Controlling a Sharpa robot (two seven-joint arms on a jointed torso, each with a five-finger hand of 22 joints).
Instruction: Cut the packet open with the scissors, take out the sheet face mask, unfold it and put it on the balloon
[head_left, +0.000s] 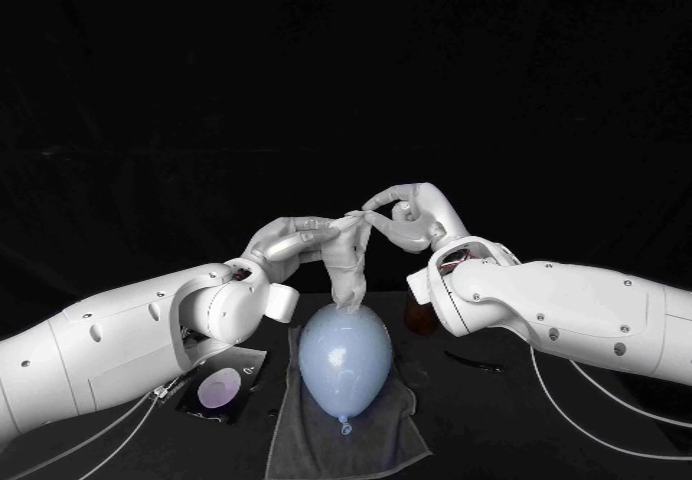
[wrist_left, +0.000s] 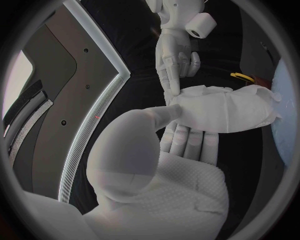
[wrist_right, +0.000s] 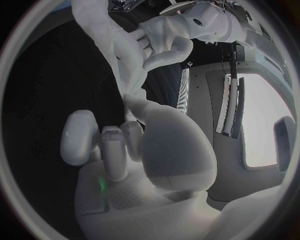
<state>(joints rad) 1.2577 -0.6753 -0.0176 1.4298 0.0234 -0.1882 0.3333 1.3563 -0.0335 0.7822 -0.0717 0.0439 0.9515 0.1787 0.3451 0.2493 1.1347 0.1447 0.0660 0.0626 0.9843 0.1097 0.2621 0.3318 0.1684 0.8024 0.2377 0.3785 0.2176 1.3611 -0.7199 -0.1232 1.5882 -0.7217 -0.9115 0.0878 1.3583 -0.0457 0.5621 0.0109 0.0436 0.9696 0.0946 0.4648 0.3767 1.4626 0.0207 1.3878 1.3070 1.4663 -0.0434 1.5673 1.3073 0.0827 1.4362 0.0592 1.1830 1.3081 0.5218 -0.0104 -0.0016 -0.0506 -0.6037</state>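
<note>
Mask: the white sheet face mask (head_left: 346, 262) is out of its packet and held up between both hands. It is bunched into a narrow strip, not yet spread.
Left hand: on the left hand (head_left: 293, 243), thumb and fingers (wrist_left: 187, 141) are closed on the mask's upper end, and the cloth is draped over them.
Right hand: the right hand (head_left: 405, 214) pinches the same top edge from the other side; nothing else is held.
Balloon: the pale blue oval balloon (head_left: 343, 352) lies on a grey towel (head_left: 389, 440) on the black counter (head_left: 577, 440), knot toward the robot.
Key relation: the mask hangs straight down from the fingers, and its lower end meets the balloon's far end. Whether it touches cannot be told.
Axes: the mask's length runs vertically and the balloon's flat along the counter, away from the robot.
Next, judged: the top edge must be drawn apart sideways, then lowered along the balloon.
</note>
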